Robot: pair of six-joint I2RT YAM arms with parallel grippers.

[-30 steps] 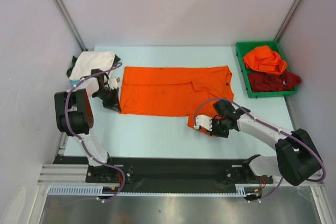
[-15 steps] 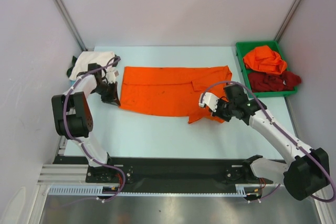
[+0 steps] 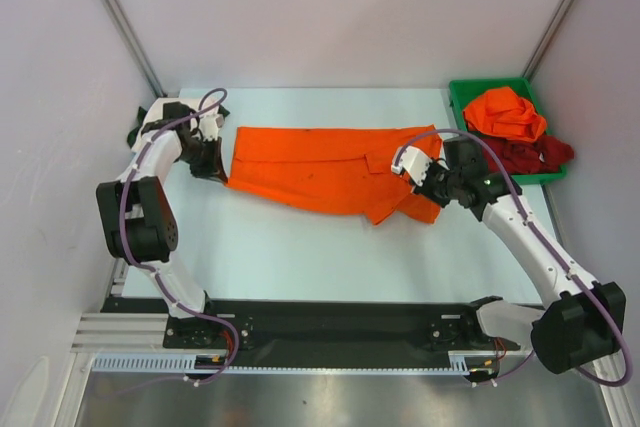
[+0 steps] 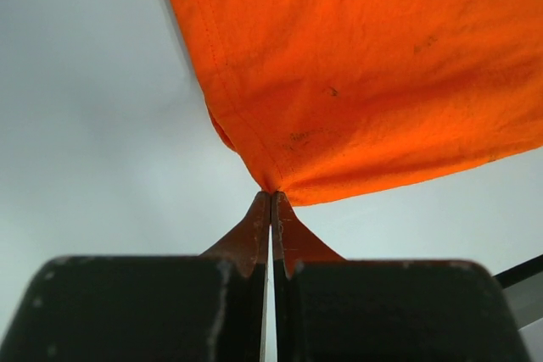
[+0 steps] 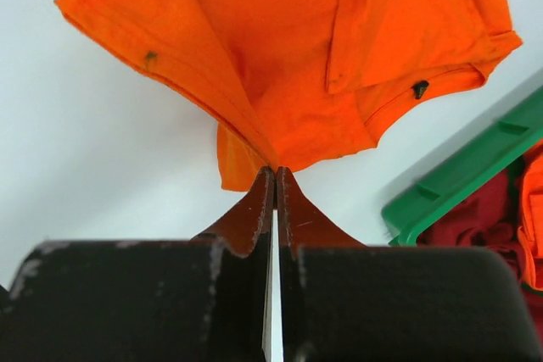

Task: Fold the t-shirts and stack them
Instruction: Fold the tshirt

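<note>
A bright orange t-shirt [image 3: 320, 169] lies stretched across the middle of the table. My left gripper [image 3: 213, 159] is shut on its left edge, seen pinched in the left wrist view [image 4: 271, 192], where the orange cloth [image 4: 365, 82] hangs from the tips. My right gripper [image 3: 432, 185] is shut on the shirt's right lower part, lifted off the table; the right wrist view [image 5: 275, 170] shows the orange cloth [image 5: 288, 48] gathered at the tips. A folded white t-shirt [image 3: 152, 119] lies at the back left, partly hidden by my left arm.
A green bin [image 3: 462, 129] at the back right holds a crumpled orange shirt [image 3: 505, 112] and a dark red shirt [image 3: 525, 154]; the bin's corner [image 5: 458, 175] also shows in the right wrist view. Grey walls close the back and sides.
Both grippers have moved toward the back of the table with the orange shirt held. Its near edge has risen and folded toward the far edge, and the shirt is narrower.
</note>
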